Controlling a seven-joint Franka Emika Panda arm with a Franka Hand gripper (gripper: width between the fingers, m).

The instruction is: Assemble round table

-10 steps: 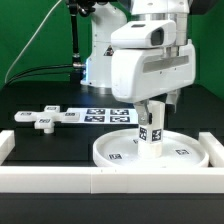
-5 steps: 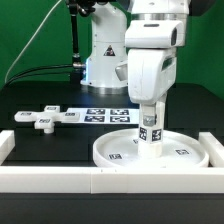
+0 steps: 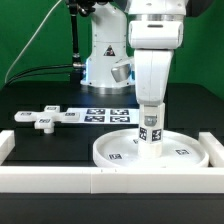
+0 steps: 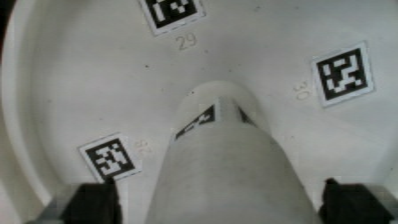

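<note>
Near the front edge of the bench point(image 3: 40, 145), toward the exterior view's right, the large round disc point(image 3: 200, 152) lies flat just behind the white border wall point(image 3: 60, 180), and the short cylindrical leg point(image 3: 150, 134) stands upright on the middle of it. The gripper point(image 3: 152, 114) hangs straight down over the leg. Its fingers point(image 4: 93, 205) stand narrow on both sides of the leg's upper end. In the wrist view a thin strip seems to show between each finger and the leg, so I cannot tell if they press on it or are only close beside it. The long axis of the leg is vertical and runs in one line with the gripper, so the leg lies directly below the fingers and between them, not to any side. I judge that the step in hand is to fix the leg into the centre of the disc, probably by turning it about this vertical axis. The coming move therefore needs the fingers to be centred on that axis, because a small tilt could jam the leg or push the disc. The cross-shaped base point(image 3: 35, 118) lies apart, near the edge of the bench at the exterior view's left, beside the marker board point(image 3: 100, 115), and it is not yet joined.
</note>
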